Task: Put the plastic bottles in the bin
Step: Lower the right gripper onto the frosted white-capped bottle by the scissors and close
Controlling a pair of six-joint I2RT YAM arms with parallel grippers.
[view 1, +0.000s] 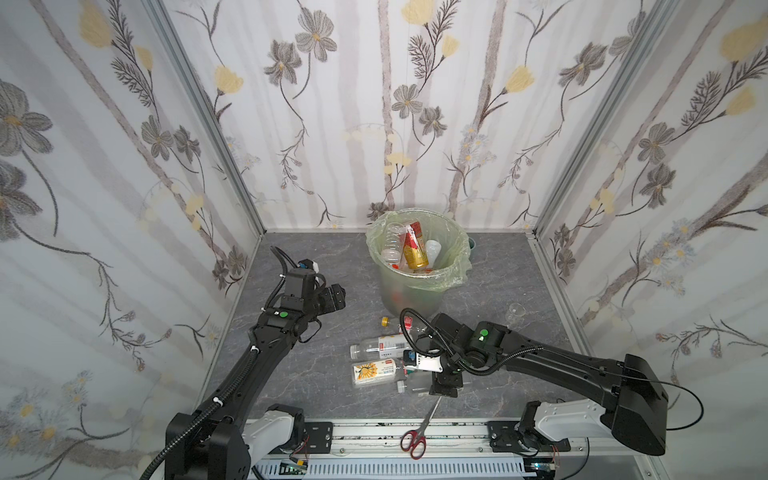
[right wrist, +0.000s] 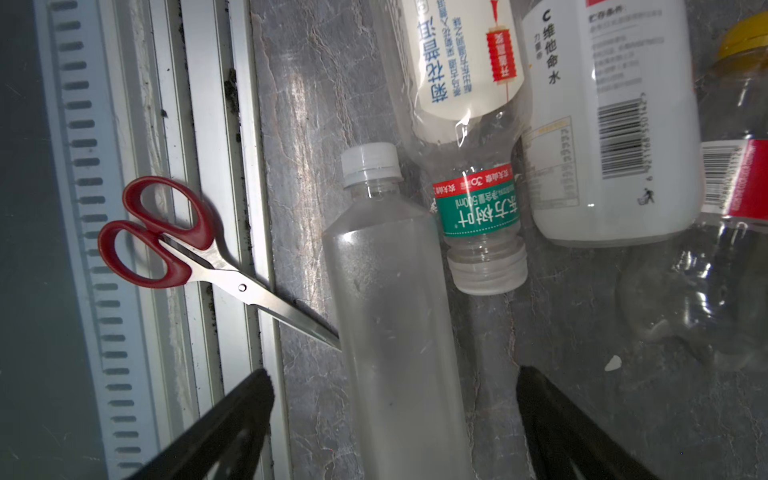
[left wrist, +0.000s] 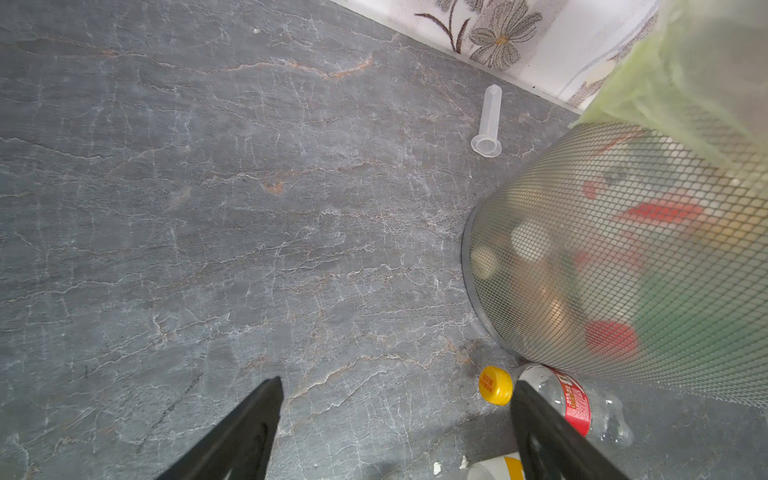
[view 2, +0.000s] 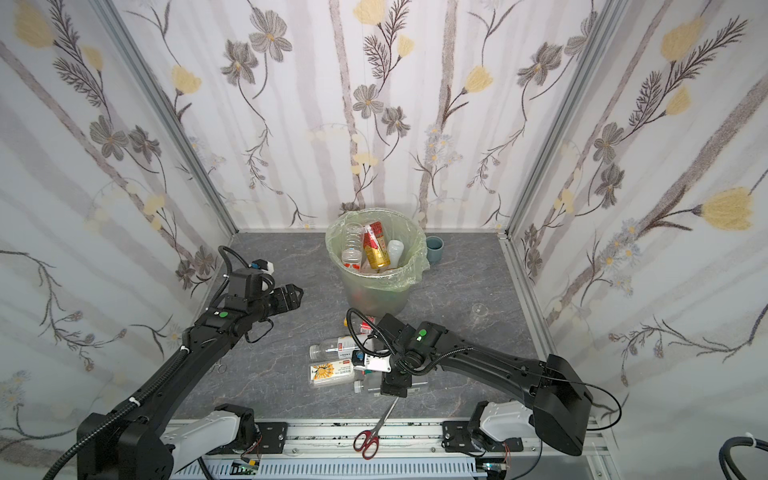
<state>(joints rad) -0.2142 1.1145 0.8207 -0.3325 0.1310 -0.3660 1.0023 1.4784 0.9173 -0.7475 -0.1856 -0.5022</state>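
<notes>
The bin, lined with a pale green bag, stands at the back and holds several plastic bottles. More bottles lie on the floor in front of it: a white-labelled one, a sunflower-labelled one and a frosted white-capped one. My right gripper points down, open, with the frosted bottle lying between its fingers and clear of both. My left gripper hangs open and empty left of the bin. A yellow-capped bottle lies just beyond one finger.
Red-handled scissors lie across the front rail, their blades reaching under the frosted bottle. A clear plastic cylinder lies left of the bin. A blue-grey cup stands behind the bin, a small glass beaker to the right.
</notes>
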